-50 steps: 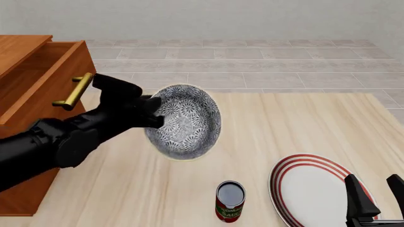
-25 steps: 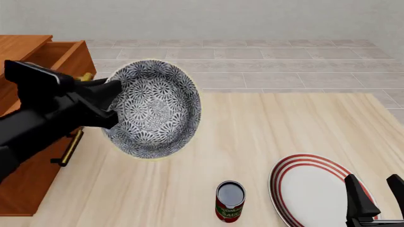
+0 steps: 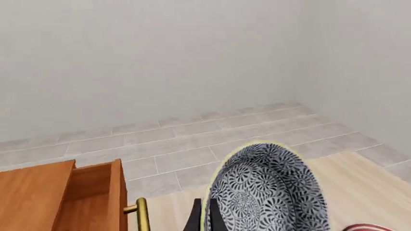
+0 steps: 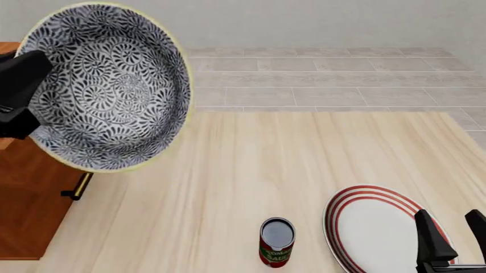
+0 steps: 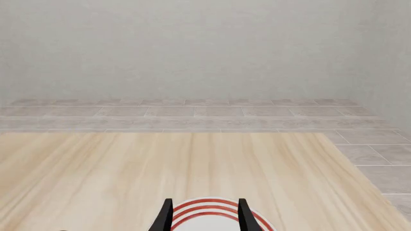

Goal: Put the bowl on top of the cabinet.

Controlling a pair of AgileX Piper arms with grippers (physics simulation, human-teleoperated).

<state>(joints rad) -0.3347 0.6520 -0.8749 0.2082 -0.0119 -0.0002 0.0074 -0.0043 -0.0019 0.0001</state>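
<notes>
- Sitting low at the near right edge in the front view, right hand (image 4: 452, 239) has its two dark fingers spread with an open gap, nothing between them; the right wrist view shows the same gap over the plate's red rings.
- plate (image 4: 372, 227) white with red rings, flat on the table (image 4: 304, 159), near right, right under that hand.
- can (image 4: 276, 242) upright on the table, just left of the plate, not touching it; red label, open dark top.
- bowl (image 4: 106, 85) black-and-white floral pattern, cream rim, up in the air at upper left of the front view, tipped on its side so the inside faces the camera; clear of the table.
- left hand (image 4: 19, 94) dark, at the bowl's left rim, mostly cut off by the frame edge; in the left wrist view the fingers (image 3: 196, 219) clamp the rim of the bowl (image 3: 266, 192), one each side of the wall, so it is gripping the bowl.
- cabinet (image 4: 31, 193) reddish-brown wood, at the table's left edge, below and behind the bowl; brass handle (image 4: 76, 187) pokes out under the bowl's lower rim.
- In the left wrist view the cabinet (image 3: 57, 197) has its top drawer pulled out, brass handle (image 3: 140, 214) beside the bowl.
- Far side: grey tiled floor (image 4: 319, 74), then plain pale wall.
</notes>
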